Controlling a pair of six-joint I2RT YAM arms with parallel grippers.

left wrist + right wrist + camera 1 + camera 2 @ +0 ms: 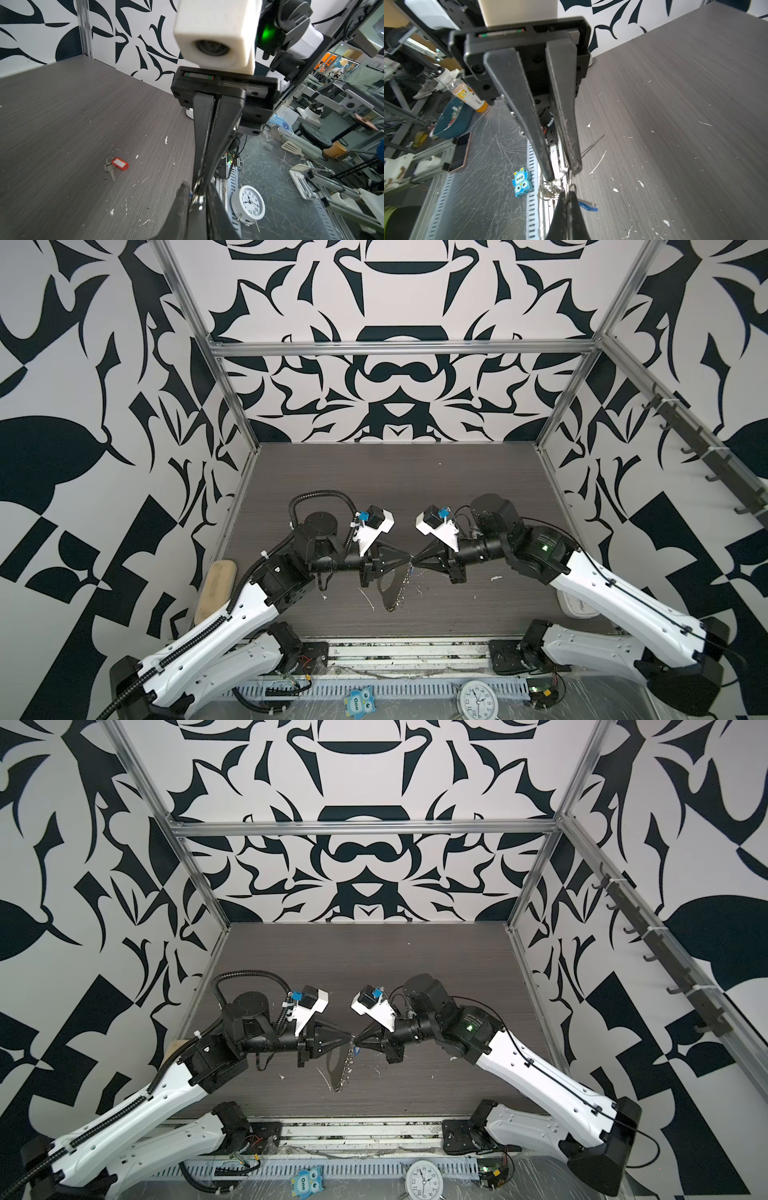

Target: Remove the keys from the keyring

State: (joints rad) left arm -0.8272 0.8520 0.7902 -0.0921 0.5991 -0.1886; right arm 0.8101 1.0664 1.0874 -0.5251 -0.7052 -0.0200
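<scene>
Both grippers meet tip to tip above the middle of the table in both top views. The keyring (388,593) (334,1065), a flat silver plate with a row of small rings, hangs on edge below them. My left gripper (409,566) (197,188) is part open around its top end. My right gripper (417,567) (568,194) is shut on the small ring of the blue key (588,206), whose tag sticks out beside its fingertips. The red key (120,163), with a metal key on its ring, lies loose on the table in the left wrist view; the top views do not show it.
A white alarm clock (477,699) and a blue owl toy (358,701) lie past the table's front edge. A wooden brush (214,591) leans at the left wall. A white object (575,605) sits under the right arm. White flecks dot the table.
</scene>
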